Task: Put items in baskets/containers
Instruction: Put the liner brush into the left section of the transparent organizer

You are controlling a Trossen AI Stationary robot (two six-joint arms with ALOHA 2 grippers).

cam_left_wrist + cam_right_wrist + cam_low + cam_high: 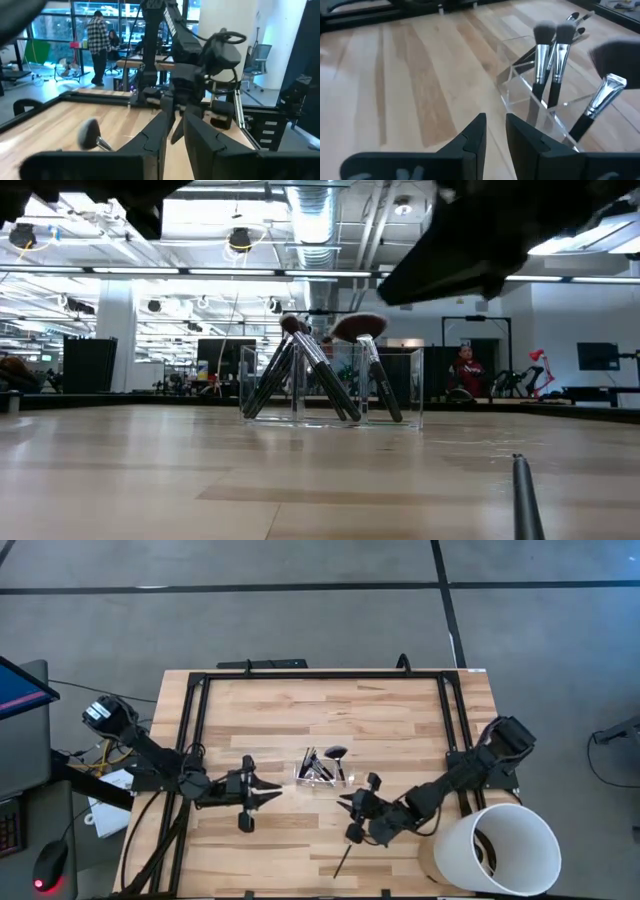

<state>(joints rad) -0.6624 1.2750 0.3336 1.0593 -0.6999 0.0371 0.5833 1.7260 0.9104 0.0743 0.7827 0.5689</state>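
Makeup brushes (318, 770) stand bunched and leaning in a small clear tray (410, 380) at the middle of the worktop (300, 710), their heads sticking up over its rim. Taking the tray as the centre of the dial in the high view, one more brush (343, 862) lies flat by itself at 6 o'clock, close to the near edge. A large white bucket (500, 845) sits at 4 o'clock, off the near right corner.

Closer in, the right fingers (347, 805) hover at 5 o'clock just beside the tray. They point toward it, a little apart, with nothing between them. The left fingers (275, 795) wait at 8 o'clock, near the tray but clear of it, with only a narrow gap and also empty. On the tray's far side, a broad dark brush head (336, 752) leans out toward 1 o'clock.
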